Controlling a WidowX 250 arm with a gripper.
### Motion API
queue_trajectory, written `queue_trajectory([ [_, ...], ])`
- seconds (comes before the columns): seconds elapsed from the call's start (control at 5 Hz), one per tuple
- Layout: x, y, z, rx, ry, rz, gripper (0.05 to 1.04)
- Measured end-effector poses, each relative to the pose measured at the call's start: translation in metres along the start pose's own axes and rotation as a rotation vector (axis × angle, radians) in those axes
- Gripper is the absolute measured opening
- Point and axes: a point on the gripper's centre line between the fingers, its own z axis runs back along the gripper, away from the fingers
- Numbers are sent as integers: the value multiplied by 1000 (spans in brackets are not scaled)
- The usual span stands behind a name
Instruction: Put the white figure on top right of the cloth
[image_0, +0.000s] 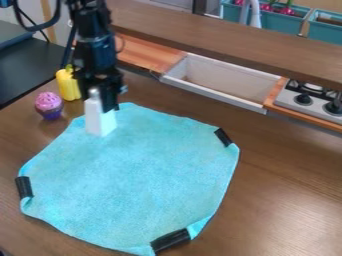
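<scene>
At the upper left, over the far left part of the blue cloth (140, 175), gripper (105, 104) pointing down at the upper part of the white figure (99, 122), black arm (90, 25) coming in from the top edge. Cannot tell whether fingers apart, together or clamped on the figure. Figure upright, partly covered by the gripper, lower end in front of the cloth's far left part; cannot tell whether touching the cloth or just above. Cloth spread flat on the brown table (280, 200), with black strips (170, 240) at the near edge, the left edge and the far right edge. Beyond the cloth's left side, pink-topped cupcake (49, 106), and just behind, yellow pepper (68, 84) close beside the arm. Farther back, white sink (224, 79) set in wood, with stove (302, 107) to the right. Across the back, brown ledge (220, 37), and teal planters (277, 21) beyond.
</scene>
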Motion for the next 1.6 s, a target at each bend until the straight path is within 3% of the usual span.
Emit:
queue_trajectory([
  [0.2, 10, -34, -5, -3, -8, -57, 576],
  [0.8, 52, -111, -3, 15, -124, -125, 576],
  [1.0, 65, -118, -8, 29, -137, -122, 576],
  [1.4, 79, -119, -43, 63, -121, -110, 576],
  [1.6, 84, -117, -44, 74, -147, -108, 650],
])
